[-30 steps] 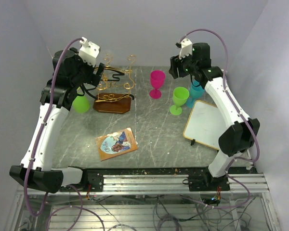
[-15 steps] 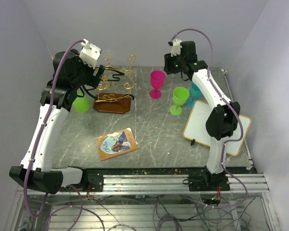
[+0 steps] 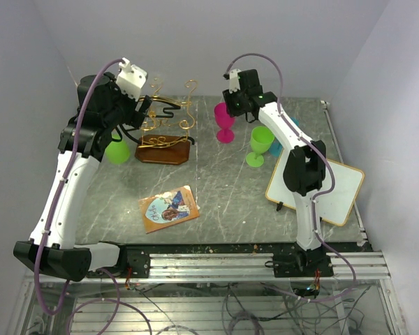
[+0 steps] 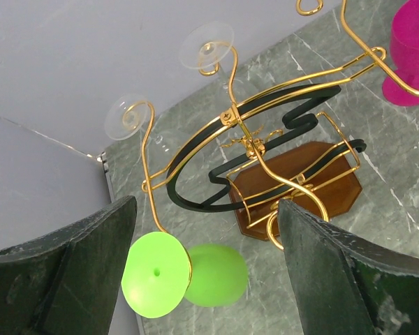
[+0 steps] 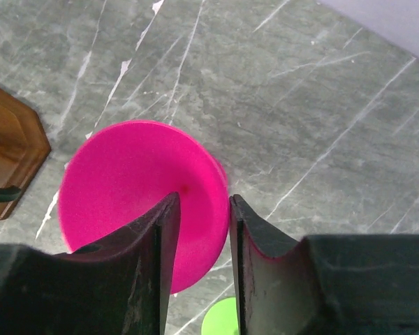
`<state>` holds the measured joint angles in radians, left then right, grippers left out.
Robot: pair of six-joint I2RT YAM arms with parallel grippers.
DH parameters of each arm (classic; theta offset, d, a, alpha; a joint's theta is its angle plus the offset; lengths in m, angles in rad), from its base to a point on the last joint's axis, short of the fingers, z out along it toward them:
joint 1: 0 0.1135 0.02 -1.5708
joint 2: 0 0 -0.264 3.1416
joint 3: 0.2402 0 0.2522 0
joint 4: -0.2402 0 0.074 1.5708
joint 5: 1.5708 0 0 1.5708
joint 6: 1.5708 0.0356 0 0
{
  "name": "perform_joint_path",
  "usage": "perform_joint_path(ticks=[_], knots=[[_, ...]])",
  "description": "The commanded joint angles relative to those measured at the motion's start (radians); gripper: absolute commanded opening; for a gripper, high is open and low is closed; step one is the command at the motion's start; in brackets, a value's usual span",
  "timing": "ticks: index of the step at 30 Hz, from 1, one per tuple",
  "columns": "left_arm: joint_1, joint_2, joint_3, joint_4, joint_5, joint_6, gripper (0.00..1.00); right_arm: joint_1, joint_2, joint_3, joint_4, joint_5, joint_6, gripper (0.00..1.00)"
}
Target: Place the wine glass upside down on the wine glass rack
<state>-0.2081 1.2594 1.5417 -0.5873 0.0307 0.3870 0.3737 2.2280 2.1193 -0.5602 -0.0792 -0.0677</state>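
Observation:
The gold wire rack (image 3: pixel 166 124) stands on its brown wooden base (image 3: pixel 163 152) at the back left. A lime green glass (image 3: pixel 116 151) hangs upside down from its left arm; in the left wrist view its foot (image 4: pixel 156 274) is hooked in the wire and its bowl (image 4: pixel 213 274) hangs below. My left gripper (image 3: pixel 141 110) is wide open and empty above it (image 4: pixel 206 234). A pink goblet (image 3: pixel 226 120) stands upright right of the rack. My right gripper (image 3: pixel 232 105) is over it, jaws narrowly open (image 5: pixel 204 199) astride the goblet's rim (image 5: pixel 136 202), one finger over the bowl.
An upright lime green goblet (image 3: pixel 260 144) stands right of the pink one, its foot showing in the right wrist view (image 5: pixel 220 319). A teal goblet (image 3: pixel 288 125) is mostly hidden behind the right arm. A whiteboard (image 3: pixel 321 187) lies at right, a picture card (image 3: pixel 169 208) in front.
My right arm has swung left from above the teal and green goblets to above the pink goblet. The left arm and the hanging green glass have stayed put.

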Motion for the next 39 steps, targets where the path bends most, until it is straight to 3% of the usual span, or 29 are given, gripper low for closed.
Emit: perform_joint_path(ticks=[1, 21, 29, 39], knots=[[0.006, -0.024, -0.006, -0.010, 0.032, 0.012, 0.91, 0.020, 0.022, 0.034, -0.016, 0.056, -0.034, 0.33], [0.006, -0.036, -0.020, -0.001, 0.028, -0.012, 0.93, 0.027, -0.086, -0.003, -0.022, 0.079, -0.072, 0.00], [0.024, -0.036, -0.007, 0.020, 0.036, -0.099, 0.99, 0.027, -0.319, -0.113, 0.002, 0.054, -0.104, 0.00], [0.025, -0.007, 0.062, 0.069, 0.219, -0.286, 0.91, 0.021, -0.617, -0.211, 0.026, 0.007, -0.151, 0.00]])
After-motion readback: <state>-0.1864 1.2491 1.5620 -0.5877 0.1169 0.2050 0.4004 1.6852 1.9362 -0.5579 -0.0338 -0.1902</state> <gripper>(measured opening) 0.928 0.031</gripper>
